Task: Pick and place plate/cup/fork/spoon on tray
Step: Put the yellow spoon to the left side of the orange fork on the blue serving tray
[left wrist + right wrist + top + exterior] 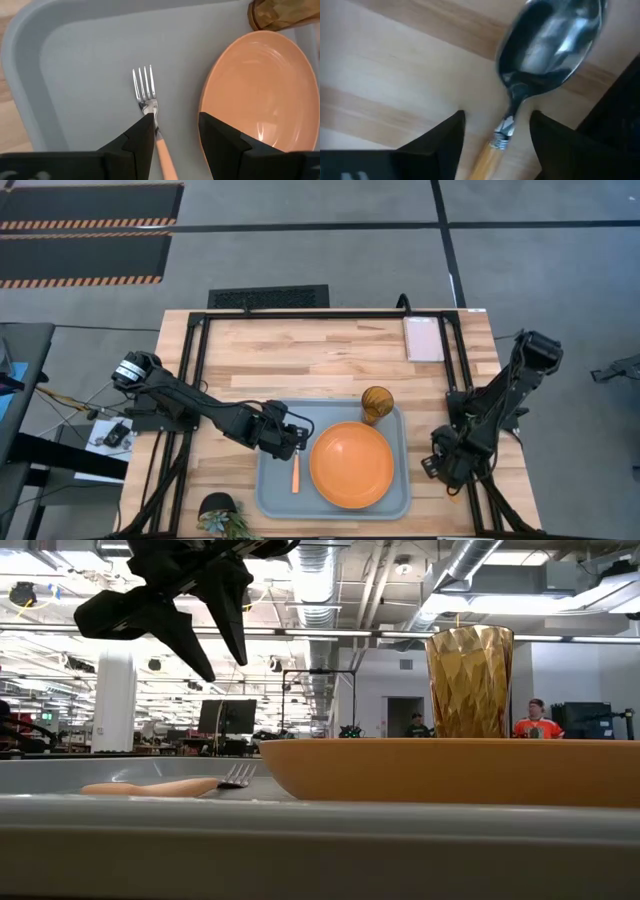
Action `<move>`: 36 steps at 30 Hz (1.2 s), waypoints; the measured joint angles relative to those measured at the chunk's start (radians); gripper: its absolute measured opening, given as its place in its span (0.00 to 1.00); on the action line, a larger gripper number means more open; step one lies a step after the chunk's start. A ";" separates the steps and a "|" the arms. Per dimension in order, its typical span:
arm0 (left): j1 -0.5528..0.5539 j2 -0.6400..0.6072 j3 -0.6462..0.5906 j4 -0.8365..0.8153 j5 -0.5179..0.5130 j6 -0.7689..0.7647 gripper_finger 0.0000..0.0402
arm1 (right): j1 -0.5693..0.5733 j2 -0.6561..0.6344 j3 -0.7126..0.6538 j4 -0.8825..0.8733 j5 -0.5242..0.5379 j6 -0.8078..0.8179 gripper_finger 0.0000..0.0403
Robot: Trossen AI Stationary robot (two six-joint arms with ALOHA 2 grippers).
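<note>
The small spoon with a silver rounded bowl and an orange handle is the one piece not yet on the tray. It lies on the pale wooden surface under the right gripper, at about four o'clock on that surface, just outside the tray's three-o'clock rim. In the right wrist view the jaws stand spread to either side of the spoon's neck, where metal meets the handle, without touching it; the placing suggests a pinch at the narrow neck.

The large rectangular pale grey-blue tray with a raised rim sits at six o'clock on the surface. On it the round flat orange plate fills the middle, and the small amber ribbed translucent tumbler stands upright at the plate's one o'clock, touching or almost touching its edge. The small fork with silver tines and an orange handle lies flat at the plate's nine o'clock, just beside it, placed as at a table setting.

The left gripper hangs above the fork's neck, jaws spread and holding nothing, clear of the tray floor in the low view. A small pink rectangular pad rests at one o'clock on the surface, well apart.
</note>
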 joint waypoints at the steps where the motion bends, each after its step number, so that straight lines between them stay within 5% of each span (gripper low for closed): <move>1: 0.000 0.000 0.000 0.000 0.003 0.002 0.35 | 0.001 0.010 0.001 0.007 0.002 -0.002 0.58; 14: 0.000 0.000 0.000 0.001 0.017 0.044 0.35 | -0.048 -0.003 0.017 -0.014 -0.032 0.014 0.04; 25: 0.000 0.000 0.000 0.002 0.016 0.064 0.35 | -0.100 -0.063 0.080 -0.102 0.026 0.009 0.02; 36: 0.000 -0.037 0.001 -0.006 -0.023 0.113 0.35 | -0.161 -0.145 0.270 -0.419 0.111 -0.057 0.01</move>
